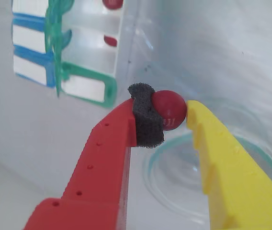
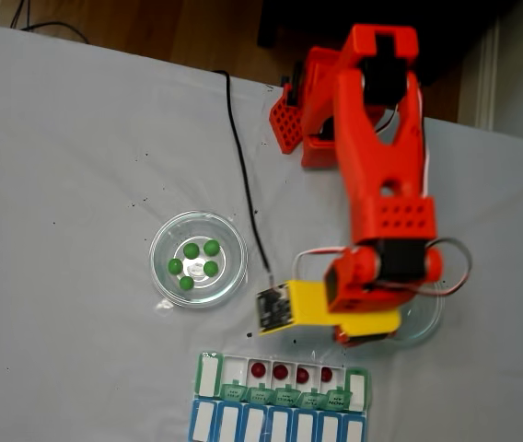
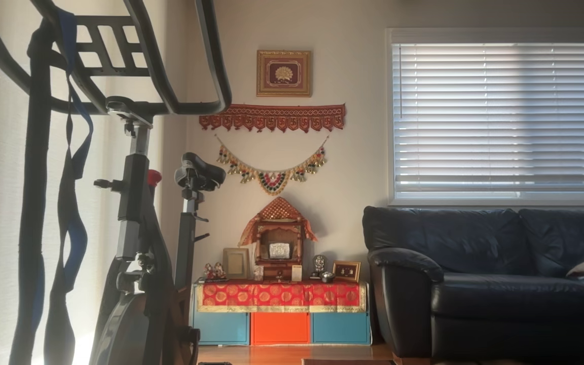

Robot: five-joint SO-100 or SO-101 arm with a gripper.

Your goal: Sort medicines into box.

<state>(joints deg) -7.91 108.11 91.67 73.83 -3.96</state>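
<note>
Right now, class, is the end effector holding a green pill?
No: in the wrist view the end effector grips a dark red pill.

My worktop is covered in a pale grey-white cloth with a few dark specks. I take the round clear dish holding five green pills as my landmark. Below and right of it, at the near edge, lies the green pill organizer, joined to a blue row. Right of the dish sits a second clear dish; up and right stands the red arm base, its black cable trailing across the cloth.
</note>
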